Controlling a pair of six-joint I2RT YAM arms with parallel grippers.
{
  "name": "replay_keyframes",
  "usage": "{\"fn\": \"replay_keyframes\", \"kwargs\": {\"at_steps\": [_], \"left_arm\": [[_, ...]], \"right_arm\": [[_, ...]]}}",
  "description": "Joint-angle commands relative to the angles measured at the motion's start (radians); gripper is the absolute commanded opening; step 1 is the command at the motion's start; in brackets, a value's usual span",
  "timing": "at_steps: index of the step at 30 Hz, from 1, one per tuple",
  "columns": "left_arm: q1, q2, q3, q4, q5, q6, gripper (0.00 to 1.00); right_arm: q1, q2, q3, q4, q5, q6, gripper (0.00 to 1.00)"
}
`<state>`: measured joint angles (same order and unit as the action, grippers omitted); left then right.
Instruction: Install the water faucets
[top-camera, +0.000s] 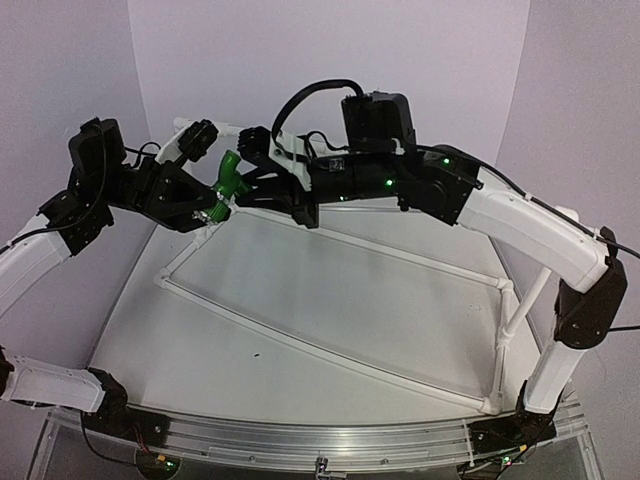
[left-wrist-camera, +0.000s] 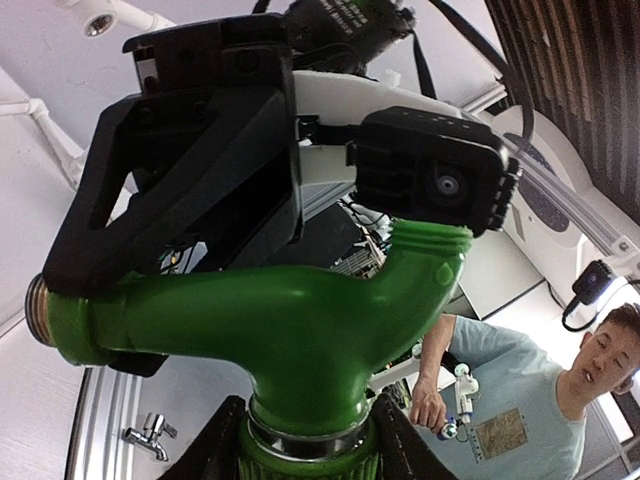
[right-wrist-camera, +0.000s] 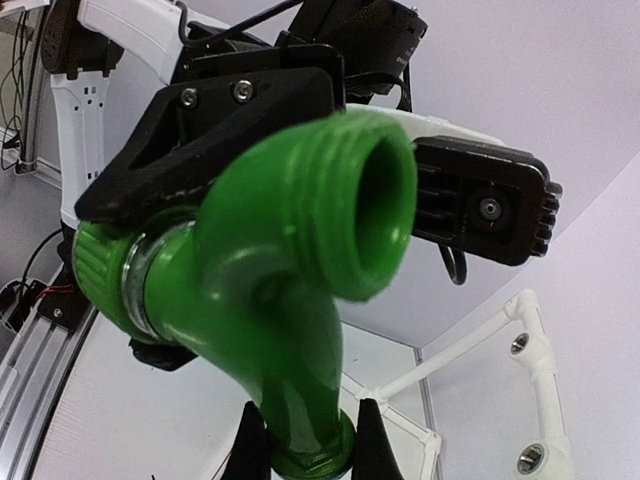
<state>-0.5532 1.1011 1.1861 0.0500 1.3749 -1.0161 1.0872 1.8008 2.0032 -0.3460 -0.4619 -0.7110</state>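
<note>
A mid-air handover: the left claw (left-wrist-camera: 310, 445) clamps the water faucet (left-wrist-camera: 290, 320) by its ribbed collar, while the right claw (right-wrist-camera: 308, 440) pinches its far end. Next, likely, one must let go.

top: overhead from behind, wide | wrists: very close, facing each other | shared: green faucet (top-camera: 228, 183)

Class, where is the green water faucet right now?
In the top view, the water faucet is upper left of centre, gripped between the left tool and right tool above the far left corner of the white pipe frame.
</note>
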Motion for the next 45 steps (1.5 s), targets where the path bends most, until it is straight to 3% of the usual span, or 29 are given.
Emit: {"fn": "replay_keyframes", "kwargs": {"at_steps": [1,5,11,18,28,32,41,45], "left_arm": [[-0.003,0.009,0.149,-0.382,-0.156,0.346,0.46],[-0.004,0.022,0.294,-0.781,-0.416,0.645,0.60],[-0.004,0.047,0.375,-1.001,-0.581,0.835,0.71],[-0.005,0.081,0.396,-1.092,-0.574,0.900,0.73],[-0.032,0.118,0.388,-1.020,-0.510,0.864,0.77],[-0.035,0.146,0.408,-0.993,-0.525,0.844,0.73],[-0.095,0.252,0.459,-1.088,-0.570,0.917,0.49],[-0.118,0.278,0.466,-1.107,-0.589,0.938,0.44]], "right_arm": [[0.012,-0.041,-0.051,0.026,0.020,0.028,0.00],[0.011,-0.104,-0.137,0.001,0.054,0.036,0.00],[0.011,-0.124,-0.175,-0.103,0.117,0.083,0.00],[0.011,-0.049,-0.067,-0.248,0.146,0.193,0.00],[0.011,0.014,-0.009,-0.321,0.148,0.218,0.00],[0.012,0.036,0.020,-0.345,0.134,0.213,0.00],[0.013,0.084,0.099,-0.394,0.120,0.204,0.00],[0.013,0.098,0.121,-0.403,0.123,0.213,0.00]]}}
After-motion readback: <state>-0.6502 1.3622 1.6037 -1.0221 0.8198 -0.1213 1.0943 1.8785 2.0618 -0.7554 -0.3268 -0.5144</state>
